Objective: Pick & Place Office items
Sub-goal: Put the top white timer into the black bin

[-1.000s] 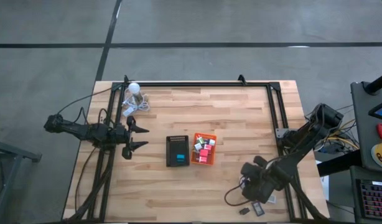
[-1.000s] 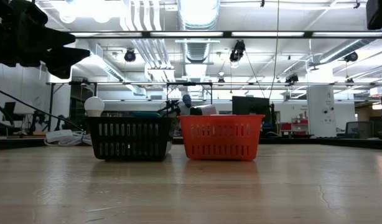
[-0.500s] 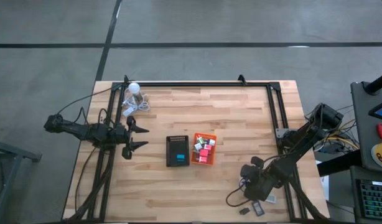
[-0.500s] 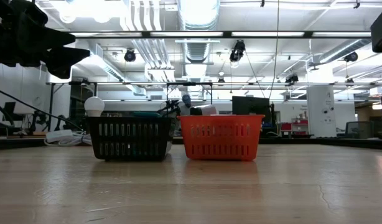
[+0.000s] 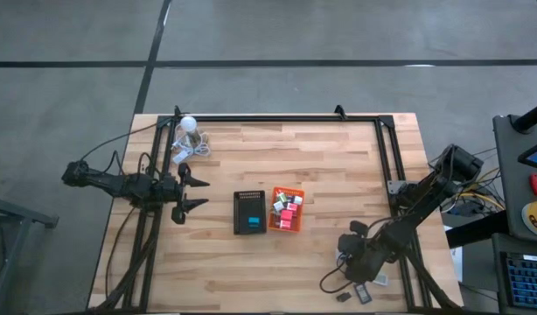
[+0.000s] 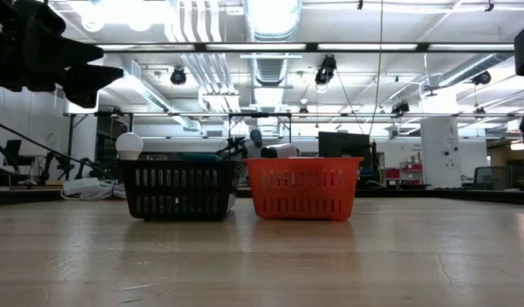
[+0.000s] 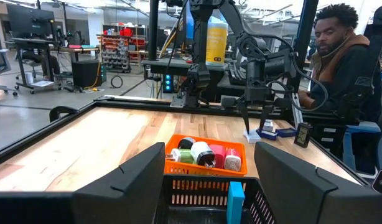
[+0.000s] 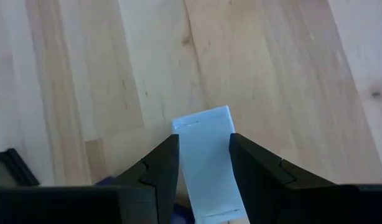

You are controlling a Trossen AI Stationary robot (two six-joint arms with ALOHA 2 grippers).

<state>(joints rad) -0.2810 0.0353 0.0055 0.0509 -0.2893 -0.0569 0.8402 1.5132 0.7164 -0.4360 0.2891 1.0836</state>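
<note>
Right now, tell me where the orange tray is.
In the high view the orange tray sits near the table's middle, right beside the black tray on that tray's right; both hands are well away from it.

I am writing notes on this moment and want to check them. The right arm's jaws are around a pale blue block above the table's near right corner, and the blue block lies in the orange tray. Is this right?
Not entirely. The blue block lies in the black tray, not the orange tray; the high view shows it. The rest holds: the right gripper has its jaws around a pale blue block near that corner.
</note>
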